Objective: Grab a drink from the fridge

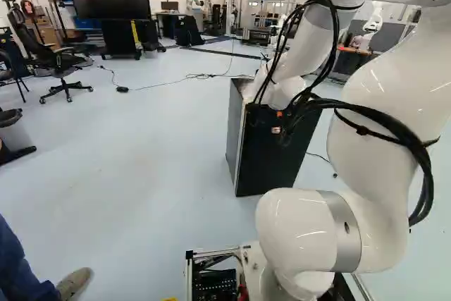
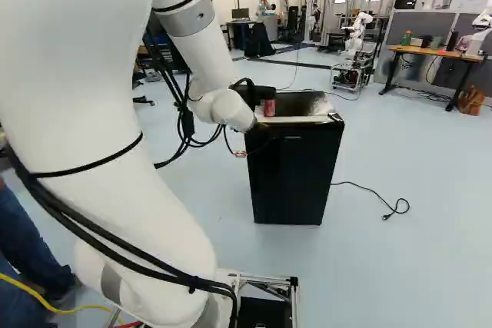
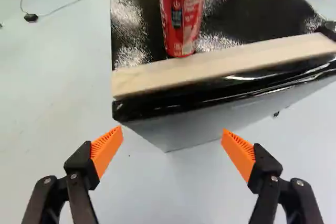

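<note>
Two orange pads (image 3: 107,149) stood wide apart on the released gripper (image 3: 172,142); the red can (image 3: 181,22) stood upright atop the fridge (image 2: 292,178), beside its pale edge strip (image 3: 231,62), so a centred approach likely needed to clear that strip before closing.

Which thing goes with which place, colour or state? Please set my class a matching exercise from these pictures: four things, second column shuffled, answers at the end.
Column one
1. Soda can
2. Mini fridge
3. Gripper
4. Office chair

Column two
A. open, with orange pads
B. on wheels, at the left of the left base view
C. red and upright
D. black, directly under a drink

Right pairs: 1-C, 2-D, 3-A, 4-B
</note>
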Robot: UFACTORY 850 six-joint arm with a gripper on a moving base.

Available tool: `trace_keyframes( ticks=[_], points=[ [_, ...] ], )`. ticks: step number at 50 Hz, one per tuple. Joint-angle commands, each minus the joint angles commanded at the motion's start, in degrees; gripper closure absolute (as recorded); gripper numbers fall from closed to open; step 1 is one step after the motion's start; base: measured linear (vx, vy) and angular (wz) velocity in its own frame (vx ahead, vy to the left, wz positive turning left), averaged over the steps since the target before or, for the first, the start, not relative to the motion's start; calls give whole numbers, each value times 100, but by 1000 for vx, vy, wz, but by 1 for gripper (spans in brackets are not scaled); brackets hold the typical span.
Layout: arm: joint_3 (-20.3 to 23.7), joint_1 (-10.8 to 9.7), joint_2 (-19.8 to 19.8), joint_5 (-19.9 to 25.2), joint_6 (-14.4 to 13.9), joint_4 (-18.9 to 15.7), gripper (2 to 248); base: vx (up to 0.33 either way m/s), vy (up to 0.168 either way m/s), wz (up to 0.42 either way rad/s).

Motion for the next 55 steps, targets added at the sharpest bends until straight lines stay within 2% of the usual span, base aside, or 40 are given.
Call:
trace_keyframes(
  ticks=[29,55],
  points=[
    [-24,26,-22,1686,0,329,3,0,0,0],
    [-287,54,-447,2068,0,349,3,0,0,0]
  ],
)
